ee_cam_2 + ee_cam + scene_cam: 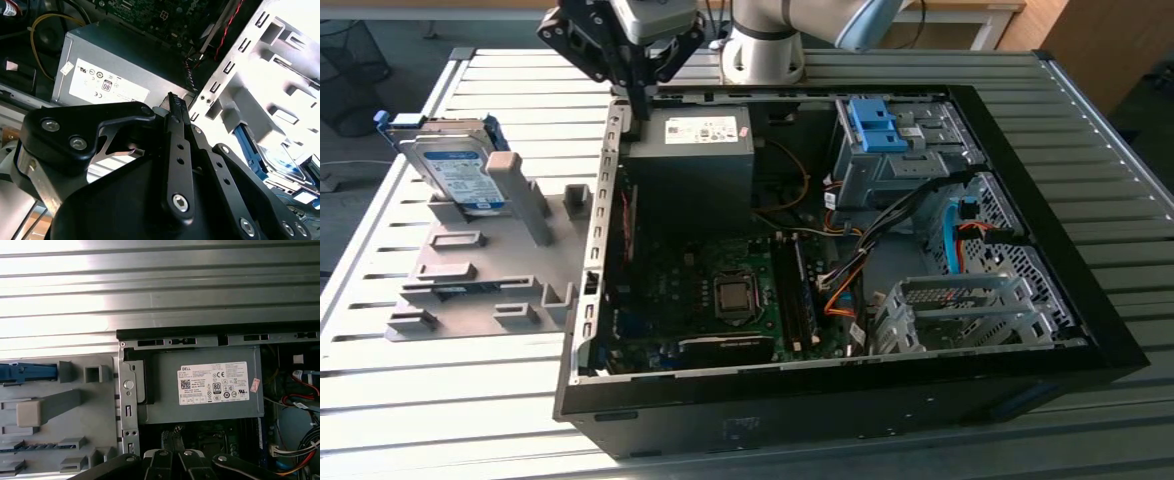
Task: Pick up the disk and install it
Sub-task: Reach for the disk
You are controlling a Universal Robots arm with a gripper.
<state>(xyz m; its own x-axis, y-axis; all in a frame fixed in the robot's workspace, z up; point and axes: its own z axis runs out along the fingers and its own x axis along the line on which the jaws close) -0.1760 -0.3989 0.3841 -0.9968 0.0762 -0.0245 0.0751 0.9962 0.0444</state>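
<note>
The disk (458,172), a silver drive with a blue-and-white label and a blue frame, stands on edge at the back of a grey fixture (480,270) at the exterior view's left. Its blue edge also appears in the first wrist view (27,373), and part of it in the second wrist view (282,162). My gripper (639,115) hangs over the back left corner of the open computer case (854,400), well apart from the disk. Its black fingers (175,107) are shut together with nothing between them, just above the case wall beside the power supply (200,390).
The case lies open on a slatted metal table (454,400), with the motherboard, cables and a grey power supply box (700,150) inside. A blue clip on a grey cage (881,125) sits at the back right, and a grey drive cage (961,310) at the front right.
</note>
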